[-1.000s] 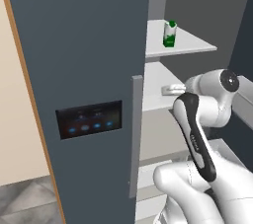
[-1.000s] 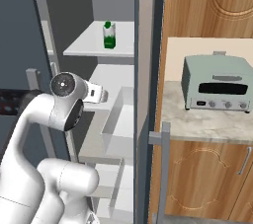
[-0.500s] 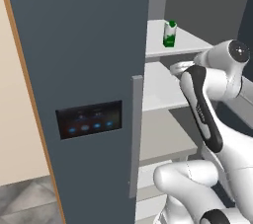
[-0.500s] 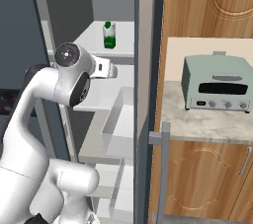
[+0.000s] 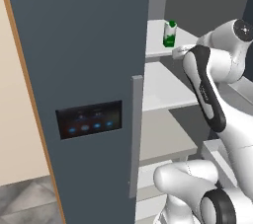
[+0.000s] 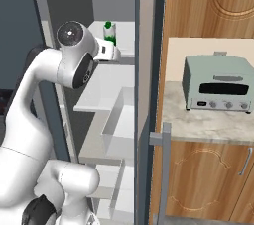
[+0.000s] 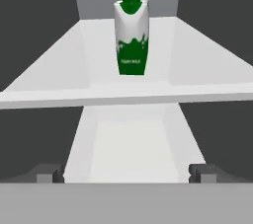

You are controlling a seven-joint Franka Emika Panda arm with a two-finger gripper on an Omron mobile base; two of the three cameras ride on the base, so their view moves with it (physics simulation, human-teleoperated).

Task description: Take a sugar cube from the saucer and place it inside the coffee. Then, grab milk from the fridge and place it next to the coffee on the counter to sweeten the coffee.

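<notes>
Gripper (image 7: 126,171) wide open, empty, just outside the fridge (image 5: 89,70), pointing in. Milk (image 7: 131,33) stands upright on the upper shelf (image 7: 197,45), straight ahead & a bit above finger level, well short of contact.

grey-green toaster oven (image 6: 217,83), wooden cabinets (image 6: 208,3)

A cream wall (image 5: 15,119) stands to the left, with grey marbled floor tiles (image 5: 24,203) at its foot. To the right, carved wooden wall cabinets (image 6: 213,6) hang above a pale green-grey toaster oven (image 6: 218,84), which sits before a cream backsplash (image 6: 208,48). Below it are wooden base cabinets (image 6: 198,179) with a slim silver handle (image 6: 243,160). Light is even and soft, without hard shadows
</notes>
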